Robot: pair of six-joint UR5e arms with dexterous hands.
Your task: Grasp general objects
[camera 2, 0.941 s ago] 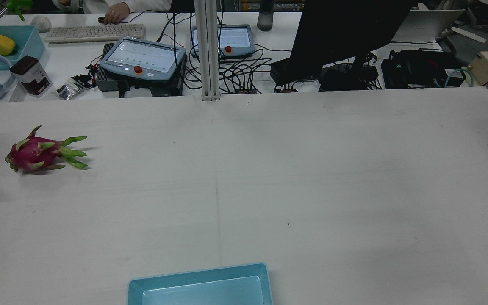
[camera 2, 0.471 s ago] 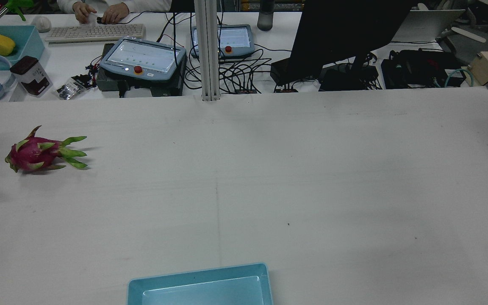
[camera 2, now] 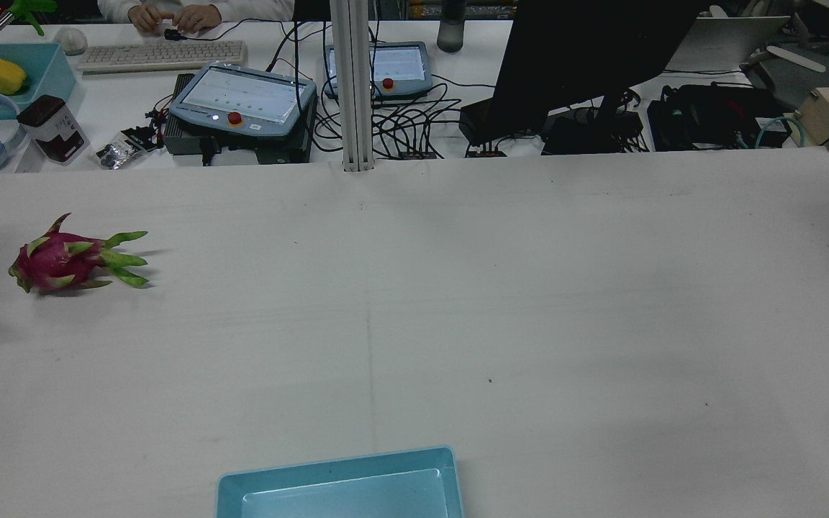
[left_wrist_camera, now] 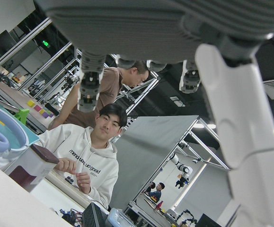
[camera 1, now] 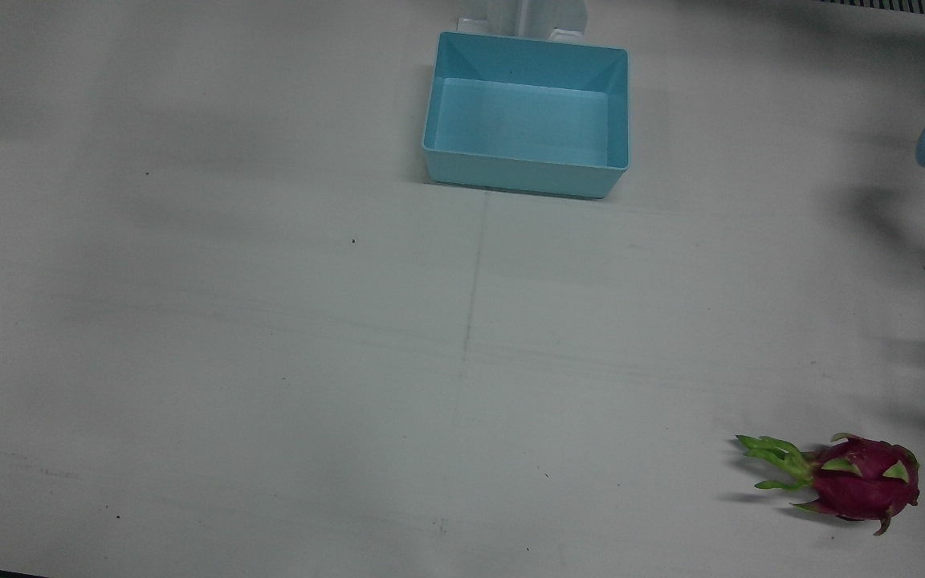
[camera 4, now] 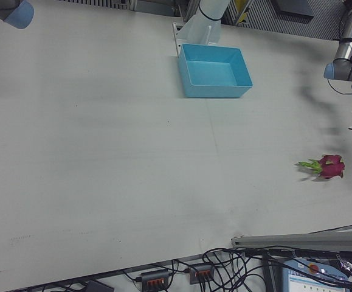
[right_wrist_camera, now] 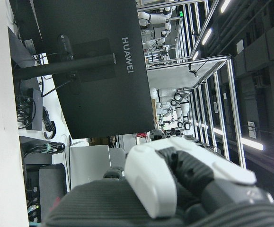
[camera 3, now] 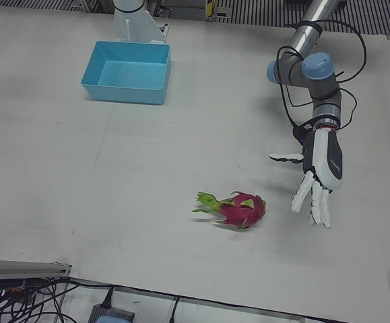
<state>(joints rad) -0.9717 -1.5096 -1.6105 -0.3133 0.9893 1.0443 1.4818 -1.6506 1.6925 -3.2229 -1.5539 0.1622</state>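
Fingers (camera 3: 316,202) of the left hand (camera 3: 320,176) are hanging spread and empty at mid-right of the left-front view; right hand's (right_wrist_camera: 184,182) finger state can't be told, only a close sliver showing. White table (camera 3: 80,175) is filling the frame w/ the blue bin (camera 3: 127,73) sitting upper left, and the dragon fruit (camera 3: 240,210) is lying lower centre, just beside the left hand, apart from it.

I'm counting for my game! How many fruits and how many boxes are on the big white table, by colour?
Pink dragon fruit: 1
Blue box: 1
Total: 2
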